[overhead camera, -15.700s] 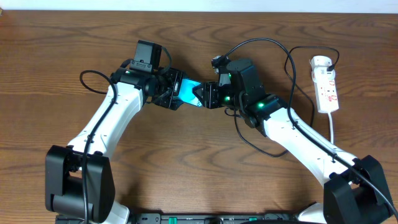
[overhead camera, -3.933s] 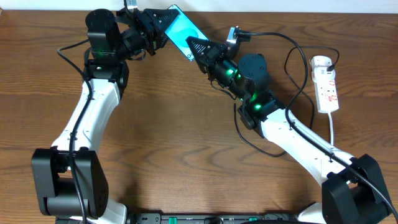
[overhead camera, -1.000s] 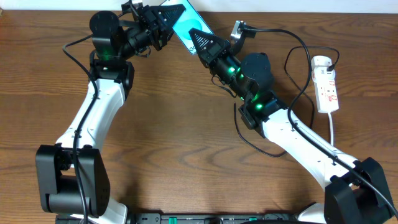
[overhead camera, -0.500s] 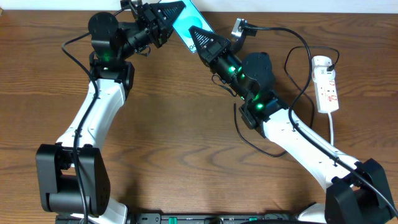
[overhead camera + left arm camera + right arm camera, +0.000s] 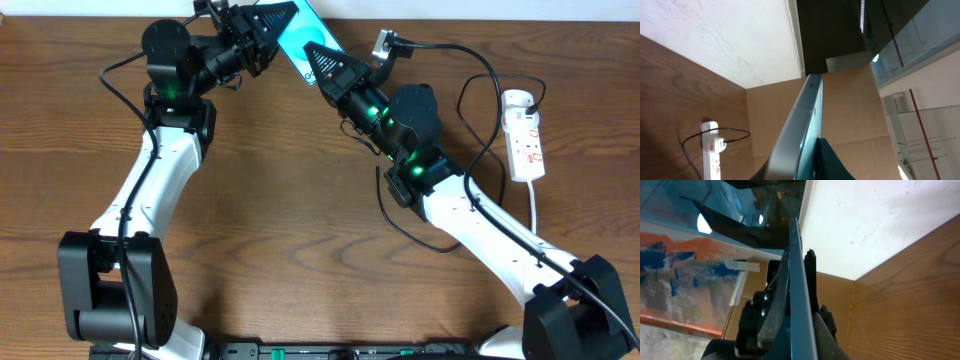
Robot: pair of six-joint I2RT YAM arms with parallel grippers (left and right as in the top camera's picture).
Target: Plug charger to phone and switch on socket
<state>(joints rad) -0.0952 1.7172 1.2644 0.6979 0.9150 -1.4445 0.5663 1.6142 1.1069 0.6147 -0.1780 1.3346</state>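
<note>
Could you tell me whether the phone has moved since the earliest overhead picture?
Yes. The phone has gone toward the table's far edge, now beyond the socket's far end.

Wooden table (image 5: 300,250), white wall (image 5: 715,40)

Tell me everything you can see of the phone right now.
The phone is a thin flat slab, turquoise screen lit, dark markings at its near end, edge greyish in the wrist views. It is tilted at the far edge of the table, apparently lifted, gripped by the left pincer, with the shut right pincer at its near end. Whether anything is plugged in cannot be seen.
</note>
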